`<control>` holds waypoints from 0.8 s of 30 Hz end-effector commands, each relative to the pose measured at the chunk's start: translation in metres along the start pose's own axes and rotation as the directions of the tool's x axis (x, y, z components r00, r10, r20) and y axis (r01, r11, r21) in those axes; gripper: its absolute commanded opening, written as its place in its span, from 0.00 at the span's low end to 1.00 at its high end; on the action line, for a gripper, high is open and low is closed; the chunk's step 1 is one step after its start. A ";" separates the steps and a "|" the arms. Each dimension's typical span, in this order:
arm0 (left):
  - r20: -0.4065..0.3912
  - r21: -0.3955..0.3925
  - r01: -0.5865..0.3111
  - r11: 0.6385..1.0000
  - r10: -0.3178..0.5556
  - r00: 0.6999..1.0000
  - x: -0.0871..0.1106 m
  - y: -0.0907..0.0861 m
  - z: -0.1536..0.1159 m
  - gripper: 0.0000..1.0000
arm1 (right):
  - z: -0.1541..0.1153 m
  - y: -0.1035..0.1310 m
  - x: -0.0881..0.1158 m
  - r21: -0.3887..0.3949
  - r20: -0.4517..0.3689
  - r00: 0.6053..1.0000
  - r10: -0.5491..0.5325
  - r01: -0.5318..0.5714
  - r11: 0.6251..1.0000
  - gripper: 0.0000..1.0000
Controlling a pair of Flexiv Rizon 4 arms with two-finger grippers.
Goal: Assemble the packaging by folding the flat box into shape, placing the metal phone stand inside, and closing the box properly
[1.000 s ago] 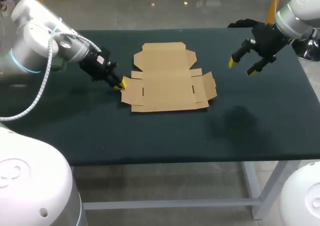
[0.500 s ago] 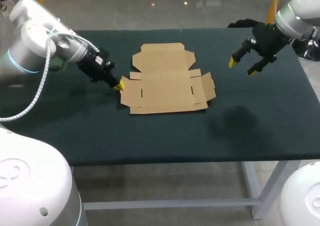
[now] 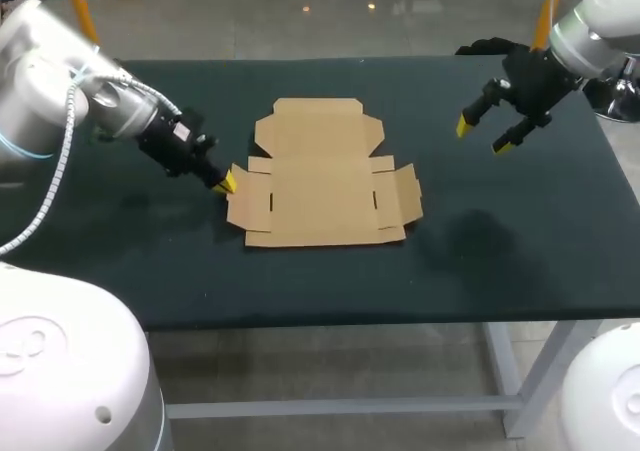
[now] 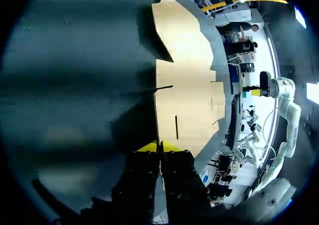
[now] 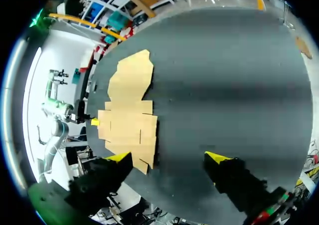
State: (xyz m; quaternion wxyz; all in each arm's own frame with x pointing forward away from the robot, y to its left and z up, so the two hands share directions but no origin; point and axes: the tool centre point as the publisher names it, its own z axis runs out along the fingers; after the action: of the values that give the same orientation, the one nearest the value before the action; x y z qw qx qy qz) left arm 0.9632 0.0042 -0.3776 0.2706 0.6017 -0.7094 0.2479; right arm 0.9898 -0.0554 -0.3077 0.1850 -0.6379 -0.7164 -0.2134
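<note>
A flat brown cardboard box lies unfolded on the dark table, with its flaps spread out. My left gripper sits low at the box's left side, shut on the edge of the left flap. In the left wrist view the thin cardboard edge runs between the two yellow tips of that gripper, and the box stretches ahead of it. My right gripper hangs open above the table's back right, well clear of the box. Its wrist view has the box off to the left side.
The table's front edge runs a short way in front of the box. Bare dark cloth surrounds the box on all sides, widest at the right, under my right arm.
My left gripper closed onto the left flap and drew back to the left and toward the front. The whole box slid with it. The right arm stayed where it was.
</note>
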 end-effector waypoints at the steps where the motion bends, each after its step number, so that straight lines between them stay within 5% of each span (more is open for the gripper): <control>1: -0.005 0.013 0.014 1.000 -0.014 1.000 -0.004 0.009 0.001 0.00 | 0.000 0.001 -0.001 0.012 -0.003 1.000 0.002 -0.002 1.000 1.00; 11: -0.036 0.001 0.008 1.000 -0.008 0.999 -0.007 0.019 0.000 0.00 | 0.002 0.001 -0.001 0.020 -0.005 1.000 0.002 -0.001 1.000 1.00; 12: -0.040 0.004 0.009 1.000 -0.009 0.999 -0.006 0.019 -0.001 0.10 | 0.002 0.001 -0.001 0.020 -0.005 1.000 0.002 -0.001 1.000 1.00; 13: -0.042 0.006 0.009 1.000 -0.009 0.999 -0.006 0.018 -0.002 0.39 | 0.002 0.001 -0.001 0.021 -0.006 1.000 0.001 -0.001 1.000 1.00; 14: -0.041 0.009 0.007 1.000 -0.007 0.999 -0.005 0.017 -0.002 0.86 | 0.003 0.001 -0.001 0.022 -0.007 1.000 0.001 -0.001 1.000 1.00; 15: -0.037 0.010 0.006 1.000 -0.005 0.999 -0.005 0.014 -0.002 1.00 | 0.003 0.001 -0.001 0.022 -0.007 1.000 0.000 0.000 1.000 1.00; 24: -0.010 0.007 0.003 1.000 -0.003 1.000 -0.008 -0.012 -0.001 1.00 | 0.005 0.001 -0.001 0.029 -0.012 1.000 -0.006 0.006 1.000 1.00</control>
State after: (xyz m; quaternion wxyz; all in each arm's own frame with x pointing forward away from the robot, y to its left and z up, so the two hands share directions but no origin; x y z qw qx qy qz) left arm 0.9656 0.0100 -0.3805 0.2653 0.6048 -0.7040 0.2613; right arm 0.9885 -0.0522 -0.3123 0.1926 -0.6334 -0.7197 -0.2094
